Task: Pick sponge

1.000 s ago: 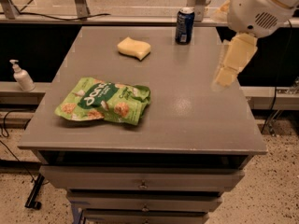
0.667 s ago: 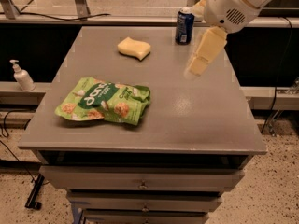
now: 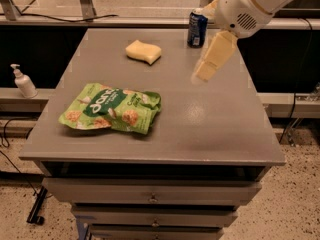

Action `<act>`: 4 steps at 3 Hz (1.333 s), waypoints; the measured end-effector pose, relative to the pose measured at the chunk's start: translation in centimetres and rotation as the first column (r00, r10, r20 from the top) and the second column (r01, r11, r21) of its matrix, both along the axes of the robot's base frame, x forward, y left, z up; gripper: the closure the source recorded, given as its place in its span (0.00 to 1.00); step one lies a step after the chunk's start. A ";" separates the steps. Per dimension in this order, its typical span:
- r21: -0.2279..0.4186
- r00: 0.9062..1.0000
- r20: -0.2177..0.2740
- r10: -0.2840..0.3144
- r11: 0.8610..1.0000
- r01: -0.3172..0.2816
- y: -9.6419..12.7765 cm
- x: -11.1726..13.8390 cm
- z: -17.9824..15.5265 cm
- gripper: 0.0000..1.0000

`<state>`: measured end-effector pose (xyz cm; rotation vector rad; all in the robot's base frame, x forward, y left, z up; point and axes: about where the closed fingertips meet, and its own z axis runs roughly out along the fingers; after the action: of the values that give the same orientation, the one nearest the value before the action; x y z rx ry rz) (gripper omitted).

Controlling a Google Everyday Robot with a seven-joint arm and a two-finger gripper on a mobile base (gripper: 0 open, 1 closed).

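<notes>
The sponge point(image 3: 143, 51) is a small pale yellow foam block with wavy sides, lying flat on the far middle of the grey table point(image 3: 215, 129). My gripper point(image 3: 203, 74) hangs from the white arm at the upper right. It hovers above the table, to the right of the sponge and a little nearer to me, and is apart from it. It holds nothing that I can see.
A green snack bag point(image 3: 111, 107) lies on the table's left front. A blue can point(image 3: 197, 28) stands at the far edge, just behind the gripper. A white soap dispenser point(image 3: 23, 82) stands on a ledge left of the table. Drawers sit below the tabletop.
My gripper has moved left across the table, from near the right edge toward the middle, closer to the sponge. The sponge, bag and can have not moved.
</notes>
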<state>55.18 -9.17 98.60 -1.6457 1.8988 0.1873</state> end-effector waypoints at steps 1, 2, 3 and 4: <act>0.128 0.999 -0.009 -0.049 0.991 0.050 2.4 1.7 -3.1 0.00; 0.264 0.994 -0.027 -0.109 0.958 0.112 4.6 4.3 -6.4 0.00; 0.406 0.984 -0.005 -0.178 0.899 0.165 6.2 8.8 -7.7 0.00; 0.516 0.963 0.045 -0.266 0.831 0.206 7.0 14.3 -7.2 0.00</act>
<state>69.48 -2.17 91.36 -1.0347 1.7515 0.4407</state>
